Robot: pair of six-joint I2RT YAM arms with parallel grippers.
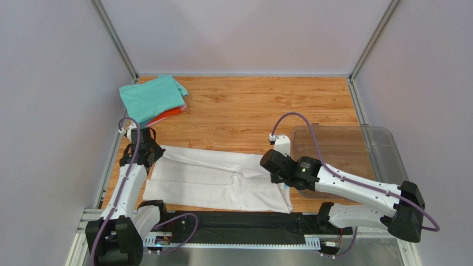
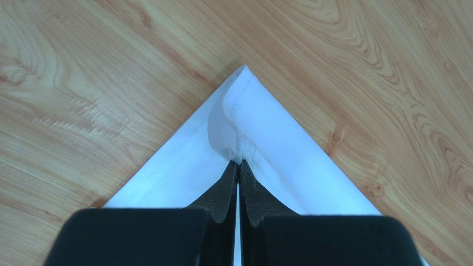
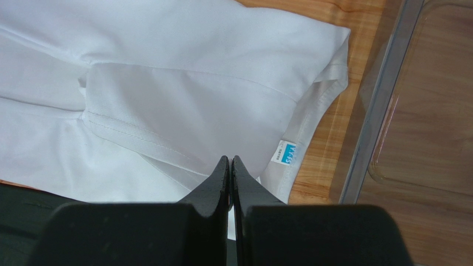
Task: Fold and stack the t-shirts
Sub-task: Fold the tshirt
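Left tool (image 2: 238, 162) clamped on white t-shirt (image 2: 277, 147) corner. Right tool (image 3: 230, 158) closed together, low over its collar end; clear bin (image 3: 378, 100) immediately right.

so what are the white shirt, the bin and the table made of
Shirt: soft, matte white cloth, probably cotton. It creases and has stitched hems.
Bin: clear, glossy hard plastic. The tabletop shows through its walls.
Table: smooth wood-grain surface, which could be real wood or a printed laminate.
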